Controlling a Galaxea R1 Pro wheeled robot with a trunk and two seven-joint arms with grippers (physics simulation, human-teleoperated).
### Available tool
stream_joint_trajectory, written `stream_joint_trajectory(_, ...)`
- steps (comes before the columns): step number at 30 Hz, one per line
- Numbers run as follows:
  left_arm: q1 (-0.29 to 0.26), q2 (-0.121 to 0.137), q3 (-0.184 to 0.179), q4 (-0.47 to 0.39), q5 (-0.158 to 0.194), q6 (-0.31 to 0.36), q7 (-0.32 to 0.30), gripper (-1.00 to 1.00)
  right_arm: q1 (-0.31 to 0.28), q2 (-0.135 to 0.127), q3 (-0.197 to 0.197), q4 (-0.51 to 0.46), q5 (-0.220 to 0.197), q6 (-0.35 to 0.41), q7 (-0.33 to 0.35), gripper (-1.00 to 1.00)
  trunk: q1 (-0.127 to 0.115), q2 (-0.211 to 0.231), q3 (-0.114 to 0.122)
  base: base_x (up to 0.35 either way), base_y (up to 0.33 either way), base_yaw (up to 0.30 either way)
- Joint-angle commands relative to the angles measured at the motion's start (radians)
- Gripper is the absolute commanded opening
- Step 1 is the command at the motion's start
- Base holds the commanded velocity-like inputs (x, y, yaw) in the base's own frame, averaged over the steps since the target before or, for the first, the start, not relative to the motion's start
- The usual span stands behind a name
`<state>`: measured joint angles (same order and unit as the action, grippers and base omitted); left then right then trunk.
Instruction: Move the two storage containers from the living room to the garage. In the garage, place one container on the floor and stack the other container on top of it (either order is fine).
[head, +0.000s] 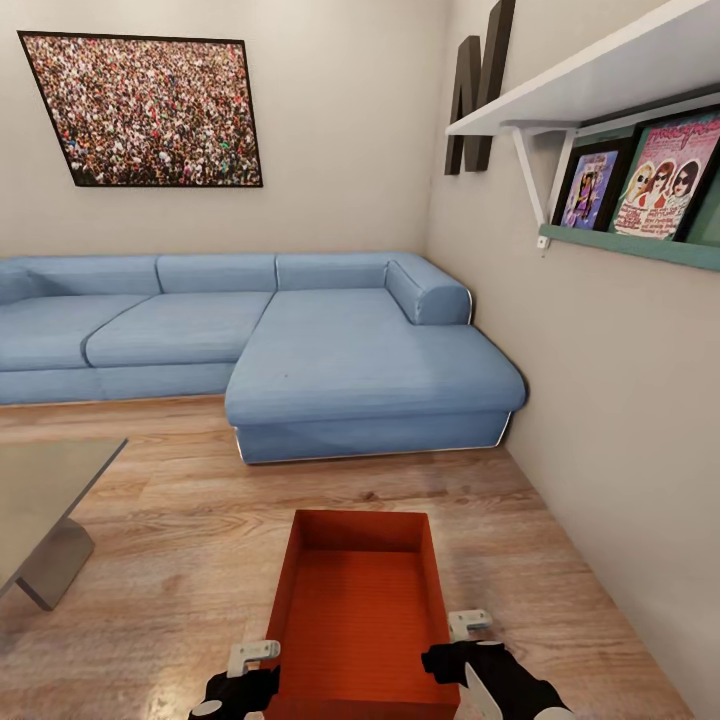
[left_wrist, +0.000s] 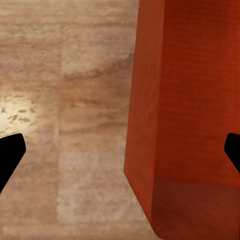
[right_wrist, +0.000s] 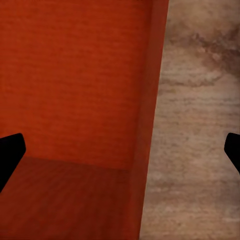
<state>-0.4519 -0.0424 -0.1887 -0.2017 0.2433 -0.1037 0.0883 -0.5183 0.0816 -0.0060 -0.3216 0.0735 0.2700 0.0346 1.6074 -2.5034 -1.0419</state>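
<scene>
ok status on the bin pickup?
Both grippers open, left and right straddling the side walls of the orange-red bin. Bin on wood floor. Blue sofa ahead, grey table left.

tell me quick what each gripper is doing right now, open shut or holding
Left gripper: open, its fingers straddling the left wall of the storage container.
Right gripper: open, straddling the container's right wall.

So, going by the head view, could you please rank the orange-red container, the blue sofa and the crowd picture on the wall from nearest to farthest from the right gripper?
1. The container, directly beside the right gripper, on the wood floor.
2. The blue sofa, ahead, past the container.
3. The crowd picture, high on the far wall behind the sofa.
</scene>
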Motion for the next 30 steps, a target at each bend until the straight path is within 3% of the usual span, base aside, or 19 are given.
stream_joint_trajectory(1,-0.001,0.0,-0.009,0.001,0.008,-0.004,0.005,1.0,0.0,0.0,-0.001,-0.002,0.008,0.007,0.005,1.0,0.0,0.0,-0.001,0.0,0.0,0.0)
stream_joint_trajectory(5,-0.001,0.0,-0.009,0.001,0.008,-0.004,0.005,1.0,0.0,-0.002,-0.002,-0.002,0.008,0.007,0.007,1.0,0.001,-0.001,-0.012,0.0,0.0,0.0)
stream_joint_trajectory(21,-0.001,-0.001,-0.011,0.001,0.008,-0.004,0.005,1.0,0.0,-0.023,-0.004,-0.002,0.001,0.006,0.009,1.0,0.001,-0.001,-0.012,0.0,0.0,0.0)
stream_joint_trajectory(24,-0.001,-0.001,-0.011,0.001,0.008,-0.005,0.005,1.0,0.0,-0.024,-0.005,-0.002,0.0,0.006,0.009,1.0,0.002,-0.002,-0.024,0.0,0.0,0.0)
stream_joint_trajectory(30,-0.001,-0.001,-0.011,0.001,0.008,-0.005,0.005,1.0,0.0,-0.025,-0.004,-0.002,0.0,0.006,0.01,1.0,0.002,-0.002,-0.024,0.0,0.0,0.0)
